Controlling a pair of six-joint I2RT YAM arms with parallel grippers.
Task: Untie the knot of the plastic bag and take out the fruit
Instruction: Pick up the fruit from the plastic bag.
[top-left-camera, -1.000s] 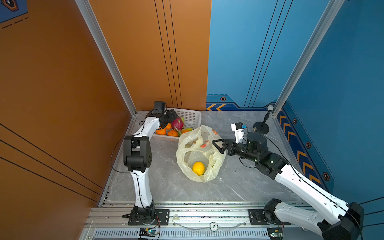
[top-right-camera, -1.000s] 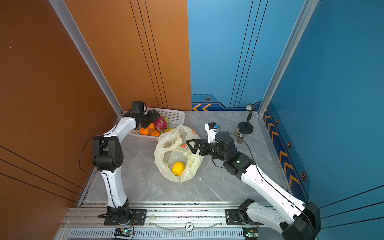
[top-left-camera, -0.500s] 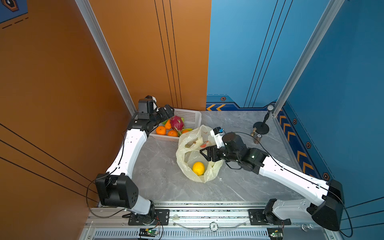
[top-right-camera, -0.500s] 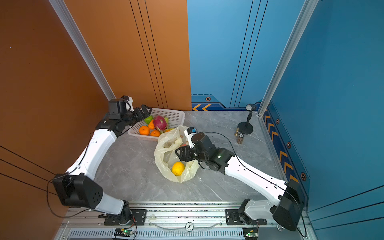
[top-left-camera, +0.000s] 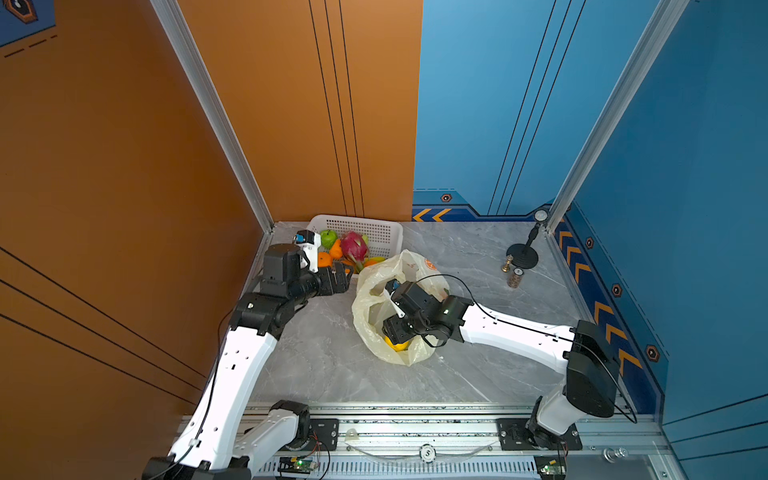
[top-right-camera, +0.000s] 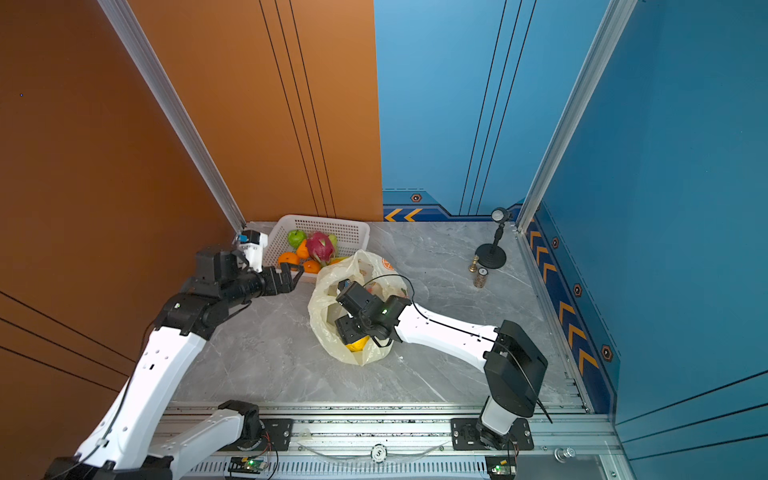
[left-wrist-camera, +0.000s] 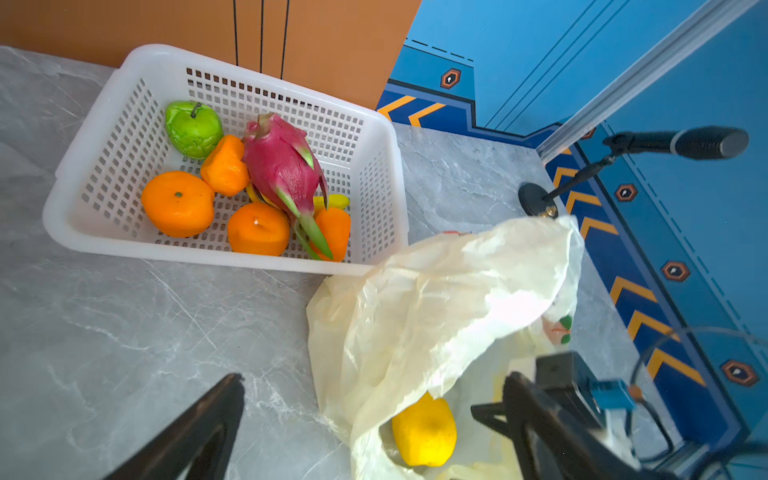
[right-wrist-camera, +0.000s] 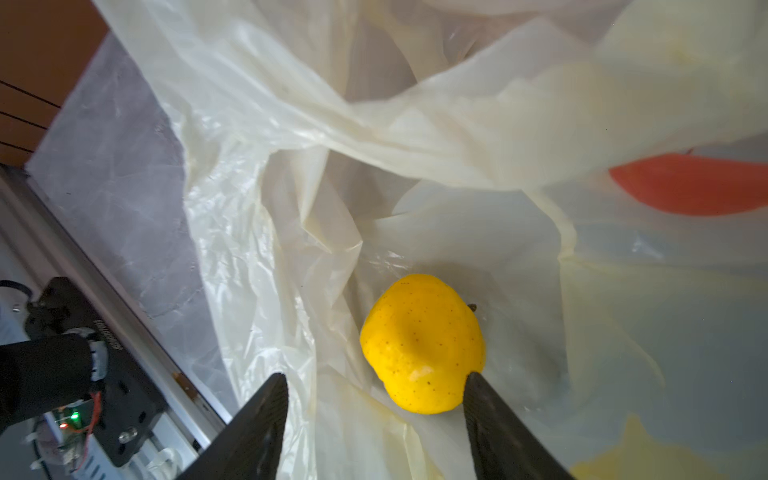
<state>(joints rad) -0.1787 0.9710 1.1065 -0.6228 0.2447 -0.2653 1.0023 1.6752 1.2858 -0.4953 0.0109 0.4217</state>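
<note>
The pale-yellow plastic bag (top-left-camera: 409, 266) lies on the table with its mouth gaping open, and no knot shows. One yellow fruit (right-wrist-camera: 422, 345) rests deep inside it, also seen in both top views (top-right-camera: 358, 344). My right gripper (right-wrist-camera: 375, 376) is inside the bag's mouth, open. Both fingertips are still above the fruit, not touching it. My left gripper (left-wrist-camera: 374, 376) hangs open and empty over the table by the white basket's near rim (top-left-camera: 347, 272). Several oranges (left-wrist-camera: 178, 203), a green apple (left-wrist-camera: 193, 126) and a pink dragon fruit (left-wrist-camera: 282, 162) lie in the basket.
The white perforated basket (left-wrist-camera: 266, 79) stands in the back left corner against the orange wall. A small microphone stand (top-left-camera: 523, 253) and a little jar (top-left-camera: 515, 278) stand at the back right. The rail runs along the table's front edge.
My right gripper has moved left and down into the bag's mouth above the yellow fruit, and its jaws have narrowed. My left arm has drawn back from over the basket to its near side.
</note>
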